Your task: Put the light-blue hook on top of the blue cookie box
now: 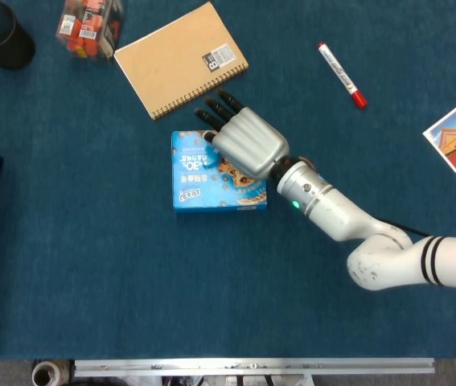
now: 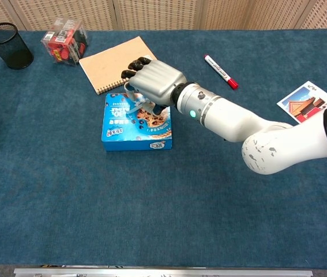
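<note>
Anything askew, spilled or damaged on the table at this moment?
Nothing stands out. The blue cookie box lies flat and intact under the right robot hand, the light-blue hook at its fingers. Notebook and red marker lie undisturbed.

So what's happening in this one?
The robot's right hand is over the far end of the blue cookie box, with the light-blue hook just beneath its fingers and on or just above the box top. Whether the fingers grip the hook is unclear. The left hand is barely in view at the left edge. A notebook lies just behind the box.
</note>
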Tool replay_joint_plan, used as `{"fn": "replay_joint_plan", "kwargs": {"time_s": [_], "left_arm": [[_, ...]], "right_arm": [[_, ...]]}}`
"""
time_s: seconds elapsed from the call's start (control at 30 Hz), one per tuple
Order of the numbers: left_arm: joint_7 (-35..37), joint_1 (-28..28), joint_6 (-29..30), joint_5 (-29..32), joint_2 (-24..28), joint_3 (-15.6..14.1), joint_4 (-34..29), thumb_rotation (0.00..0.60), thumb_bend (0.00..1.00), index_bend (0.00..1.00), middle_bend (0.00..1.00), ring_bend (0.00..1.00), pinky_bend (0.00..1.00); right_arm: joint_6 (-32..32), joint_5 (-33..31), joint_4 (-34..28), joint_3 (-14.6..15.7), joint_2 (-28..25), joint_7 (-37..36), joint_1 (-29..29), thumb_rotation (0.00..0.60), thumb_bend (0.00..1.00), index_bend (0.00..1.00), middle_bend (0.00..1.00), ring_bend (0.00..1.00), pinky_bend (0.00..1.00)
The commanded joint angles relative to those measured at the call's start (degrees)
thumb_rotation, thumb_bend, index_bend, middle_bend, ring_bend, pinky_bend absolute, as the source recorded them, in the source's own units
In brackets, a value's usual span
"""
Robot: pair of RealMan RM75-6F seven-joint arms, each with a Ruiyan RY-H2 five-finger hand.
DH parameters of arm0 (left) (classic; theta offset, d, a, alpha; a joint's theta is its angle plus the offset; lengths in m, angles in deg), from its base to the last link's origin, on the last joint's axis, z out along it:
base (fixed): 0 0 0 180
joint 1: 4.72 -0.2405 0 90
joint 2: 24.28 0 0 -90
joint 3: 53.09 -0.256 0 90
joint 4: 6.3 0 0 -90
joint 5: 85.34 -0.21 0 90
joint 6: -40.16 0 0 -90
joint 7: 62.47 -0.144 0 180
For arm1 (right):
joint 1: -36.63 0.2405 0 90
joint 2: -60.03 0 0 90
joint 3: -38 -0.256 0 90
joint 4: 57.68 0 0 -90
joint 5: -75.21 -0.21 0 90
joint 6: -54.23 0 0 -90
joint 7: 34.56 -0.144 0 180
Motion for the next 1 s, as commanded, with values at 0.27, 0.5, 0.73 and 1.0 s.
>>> {"fn": "replay_joint_plan", "kwargs": {"time_s": [0.27,0.5,0.73,1.0], "left_arm": [[-0.4,0.0,0.2,-0.1,0.1,0.0,-0.4,0.6,0.43,0.22,0.34,0.29,0.24],[-0.8,0.1,0.3,-0.2,0.2,0.1,-0.7,0.6,0.43,0.22,0.34,0.29,0.24],[-1.1,0.1,0.3,-0.2,0.3,0.1,-1.0,0.6,0.43,0.22,0.34,0.29,0.24],[-1.3,0.1,0.5,-0.4,0.5,0.1,-1.3,0.6,0.43,0.22,0.34,0.29,0.24]], "right_arm": [[0.3,0.7,-2.3,1.0,-1.7,-1.0,-0.6,0.6,0.4,0.39,0.12,0.0,0.0],[1.0,1.6,-3.4,1.4,-2.5,-2.1,-1.1,0.6,0.22,0.39,0.12,0.0,0.0],[1.4,2.9,-4.6,2.5,-3.3,-3.0,-1.8,0.6,0.2,0.39,0.12,0.0,0.0],[2.6,4.6,-6.3,2.6,-4.7,-4.6,-2.5,0.6,0.2,0.39,0.12,0.0,0.0]]}}
